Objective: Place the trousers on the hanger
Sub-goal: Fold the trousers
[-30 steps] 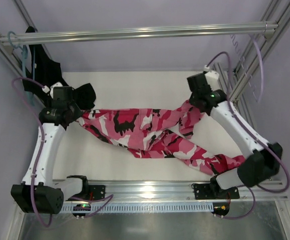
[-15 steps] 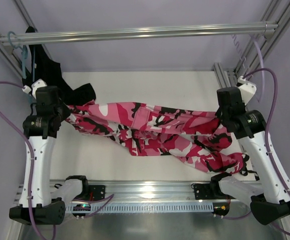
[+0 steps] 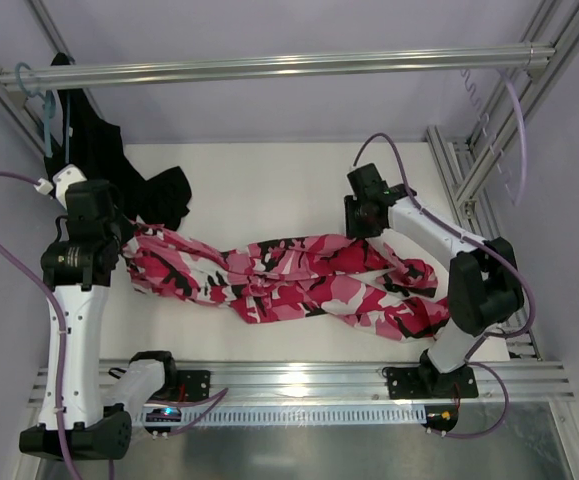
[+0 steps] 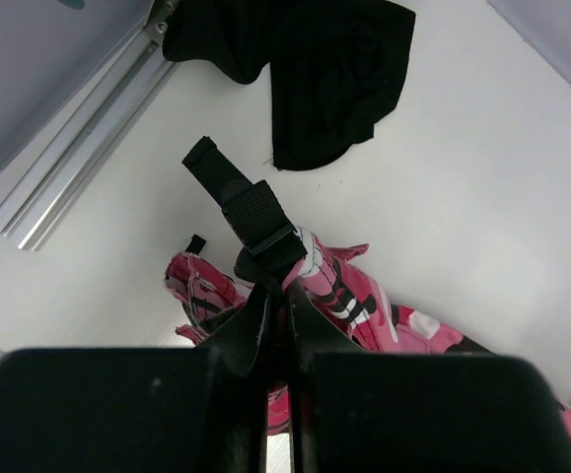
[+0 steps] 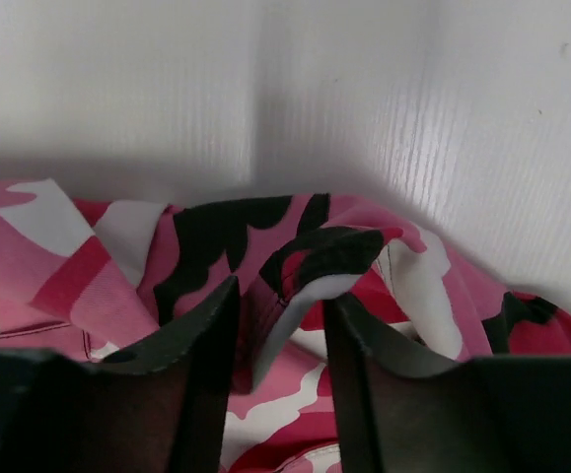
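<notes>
The camouflage trousers lie slack across the table from left to right. My left gripper is shut on a black strap at the trousers' left end, with pink fabric bunched below it. My right gripper is over the trousers' far edge near the middle. In the right wrist view it is open, and a raised fold of the trousers stands between its fingers. The pale hanger hangs at the right side of the frame, apart from both grippers.
A plain black garment hangs on a teal-blue hanger from the rail at the far left and spills onto the table; it also shows in the left wrist view. Metal frame posts stand at the right.
The trousers were stretched taut between both grippers; now they lie slack. My right gripper has moved left and down to the trousers' far edge. My left gripper has stayed at the left end.
</notes>
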Controlling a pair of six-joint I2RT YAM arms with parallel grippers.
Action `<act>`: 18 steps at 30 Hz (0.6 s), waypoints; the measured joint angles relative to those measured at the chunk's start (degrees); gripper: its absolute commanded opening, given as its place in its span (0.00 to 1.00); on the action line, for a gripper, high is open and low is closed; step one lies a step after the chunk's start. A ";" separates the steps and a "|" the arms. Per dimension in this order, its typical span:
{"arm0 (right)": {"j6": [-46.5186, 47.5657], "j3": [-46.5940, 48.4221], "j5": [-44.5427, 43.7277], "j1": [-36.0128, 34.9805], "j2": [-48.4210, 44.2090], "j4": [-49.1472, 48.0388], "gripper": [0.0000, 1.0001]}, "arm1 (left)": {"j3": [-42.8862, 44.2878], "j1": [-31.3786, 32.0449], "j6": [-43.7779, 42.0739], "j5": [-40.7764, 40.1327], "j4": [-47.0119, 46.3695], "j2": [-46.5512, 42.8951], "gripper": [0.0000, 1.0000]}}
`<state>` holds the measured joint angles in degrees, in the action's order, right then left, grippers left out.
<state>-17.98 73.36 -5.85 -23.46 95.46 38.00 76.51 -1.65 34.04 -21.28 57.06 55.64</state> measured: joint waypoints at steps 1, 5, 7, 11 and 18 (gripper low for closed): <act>-0.09 -0.22 -0.39 -0.28 0.46 0.22 0.50 | 0.00 0.00 0.00 -0.02 -0.07 0.04 0.00; -7.98 -1.03 -6.56 1.33 -3.45 3.39 0.52 | -0.17 0.00 0.00 0.00 -0.42 0.42 0.00; -17.55 -1.14 -10.71 3.39 -7.30 7.89 0.52 | -0.81 0.00 0.00 0.04 -0.96 0.42 0.01; -35.08 -1.27 -13.92 5.86 -12.39 17.49 0.55 | -2.99 -0.02 0.11 1.20 -2.27 0.48 0.00; -54.69 -7.41 -11.91 5.73 -12.98 23.41 0.60 | -5.11 -0.11 0.26 3.72 -4.39 0.98 0.00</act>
<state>-72.66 65.95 -17.76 -17.74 82.48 61.41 71.40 -1.76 34.30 -17.56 52.66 56.62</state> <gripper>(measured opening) 0.592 0.015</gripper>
